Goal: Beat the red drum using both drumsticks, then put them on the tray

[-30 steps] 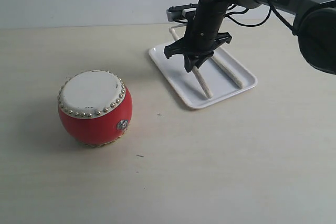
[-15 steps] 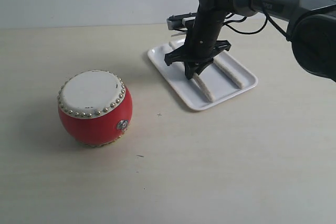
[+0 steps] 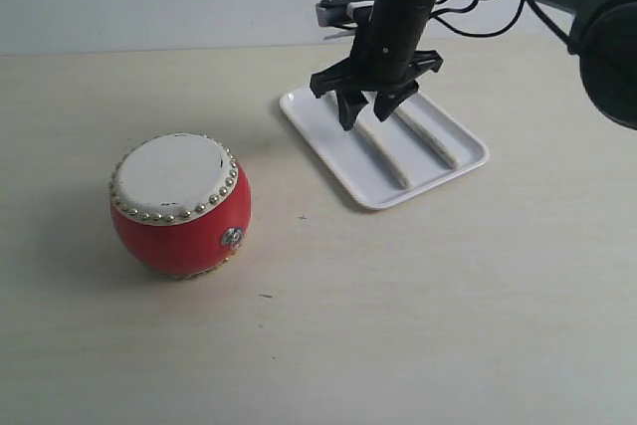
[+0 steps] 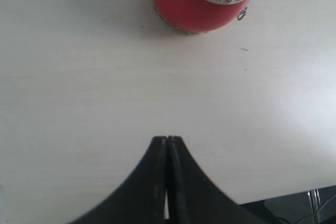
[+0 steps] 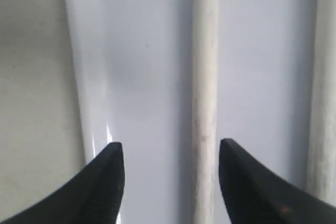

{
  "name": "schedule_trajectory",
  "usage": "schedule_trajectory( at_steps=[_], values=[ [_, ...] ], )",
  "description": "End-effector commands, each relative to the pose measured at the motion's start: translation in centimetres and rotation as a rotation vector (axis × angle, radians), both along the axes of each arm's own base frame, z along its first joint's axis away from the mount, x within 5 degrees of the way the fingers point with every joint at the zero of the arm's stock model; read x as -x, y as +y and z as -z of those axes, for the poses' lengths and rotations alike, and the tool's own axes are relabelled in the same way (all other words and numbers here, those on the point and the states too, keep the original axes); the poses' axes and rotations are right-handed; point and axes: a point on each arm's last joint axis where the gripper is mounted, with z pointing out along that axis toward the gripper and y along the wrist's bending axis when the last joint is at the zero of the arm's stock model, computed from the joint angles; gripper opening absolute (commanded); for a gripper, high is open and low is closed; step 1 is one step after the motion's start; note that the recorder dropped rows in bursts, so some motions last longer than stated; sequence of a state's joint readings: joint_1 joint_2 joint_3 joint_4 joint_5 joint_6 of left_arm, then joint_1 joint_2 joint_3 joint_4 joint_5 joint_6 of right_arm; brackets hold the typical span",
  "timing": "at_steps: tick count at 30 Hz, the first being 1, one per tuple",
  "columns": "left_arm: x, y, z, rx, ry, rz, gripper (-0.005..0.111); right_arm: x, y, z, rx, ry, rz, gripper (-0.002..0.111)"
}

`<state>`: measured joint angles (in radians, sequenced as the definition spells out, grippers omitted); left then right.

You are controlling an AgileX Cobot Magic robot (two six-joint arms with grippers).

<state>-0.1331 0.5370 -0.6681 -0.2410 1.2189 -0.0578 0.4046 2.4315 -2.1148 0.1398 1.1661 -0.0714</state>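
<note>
From the exterior camera, the red drum [image 3: 179,204] sits upright on the table [image 3: 398,325] at about 8 o'clock, skin up, and the white tray [image 3: 333,151] is off at its 2 o'clock, well apart. Both drumsticks [image 3: 386,158] lie flat in the tray side by side, not touching each other. The right gripper [image 3: 365,118] hangs just over the left stick, jaws spread wide, nothing in them. Left wrist camera: the left gripper [image 4: 167,142] is pinched fully together and empty, over bare table, with the drum [image 4: 199,3] nearby. Right wrist camera: one stick [image 5: 205,77] lies on the tray [image 5: 142,66] between the wide-apart fingers, close to one of them, and the other stick [image 5: 323,77] lies beside it.
</note>
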Motion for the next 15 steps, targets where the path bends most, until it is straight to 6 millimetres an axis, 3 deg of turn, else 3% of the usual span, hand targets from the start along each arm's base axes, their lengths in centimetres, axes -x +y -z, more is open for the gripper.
schedule_trajectory(
  at_steps=[1, 5, 10, 15],
  values=[
    [-0.8, 0.2, -0.6, -0.015, -0.13, -0.023, 0.0, 0.5, -0.5, -3.0, 0.007, -0.015, -0.017, 0.049],
    [-2.3, 0.3, 0.4, 0.002, -0.261, -0.067, 0.0, 1.1, -0.7, -4.8, -0.009, -0.037, -0.029, 0.032],
    [-3.5, 0.4, 4.3, 0.015, -0.319, -0.117, 0.0, 2.8, -1.4, -8.5, -0.021, -0.083, -0.044, 0.002],
    [-3.7, 0.4, 6.6, 0.052, -0.351, -0.155, 0.0, 5.9, -2.5, -12.1, -0.057, -0.098, -0.05, 0.0]
  ],
)
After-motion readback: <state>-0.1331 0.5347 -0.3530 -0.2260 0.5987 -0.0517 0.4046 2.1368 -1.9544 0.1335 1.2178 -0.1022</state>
